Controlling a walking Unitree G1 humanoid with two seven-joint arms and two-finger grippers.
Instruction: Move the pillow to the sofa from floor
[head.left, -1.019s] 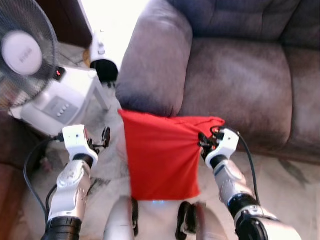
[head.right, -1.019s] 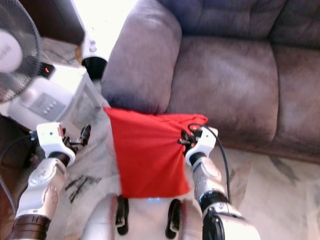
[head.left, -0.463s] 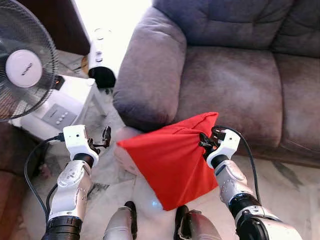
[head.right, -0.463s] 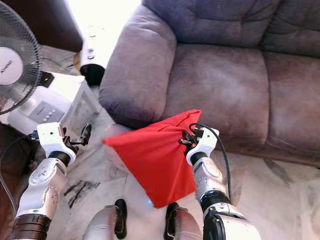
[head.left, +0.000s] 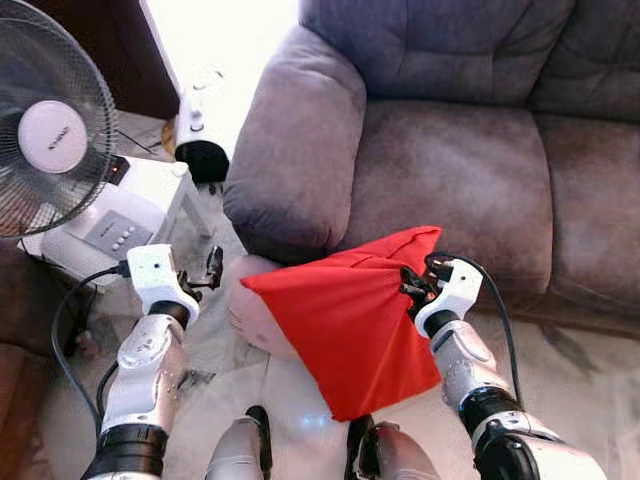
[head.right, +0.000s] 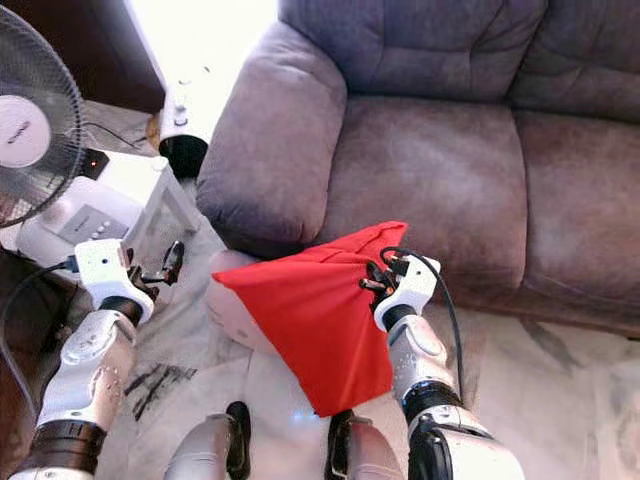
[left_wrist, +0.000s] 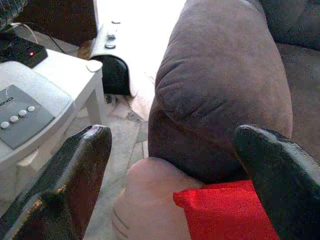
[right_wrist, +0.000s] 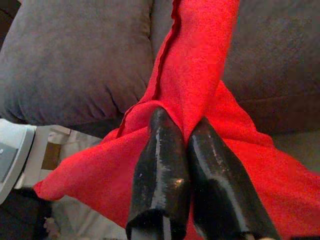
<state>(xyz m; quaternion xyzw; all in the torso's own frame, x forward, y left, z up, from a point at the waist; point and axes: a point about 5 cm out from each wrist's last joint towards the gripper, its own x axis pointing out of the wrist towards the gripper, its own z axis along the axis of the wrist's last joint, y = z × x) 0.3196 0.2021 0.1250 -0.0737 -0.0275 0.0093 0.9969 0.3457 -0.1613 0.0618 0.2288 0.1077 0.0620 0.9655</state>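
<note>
Holding: right gripper (head.left: 412, 288), jaws closed on the red pillow (head.left: 350, 315) at its upper corner.
Pillow position: hanging clear of the floor, just before the sofa (head.left: 450, 170) seat edge, long axis sloping downward.
Left gripper (head.left: 208, 272): jaws open, empty, farther off.

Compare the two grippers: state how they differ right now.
The right gripper has its fingers pinched shut on the red pillow, holding it up before the sofa; the left gripper is open and holds nothing. The right sits near the seat cushion, the left out by the armrest. Both have two long black fingers.
</note>
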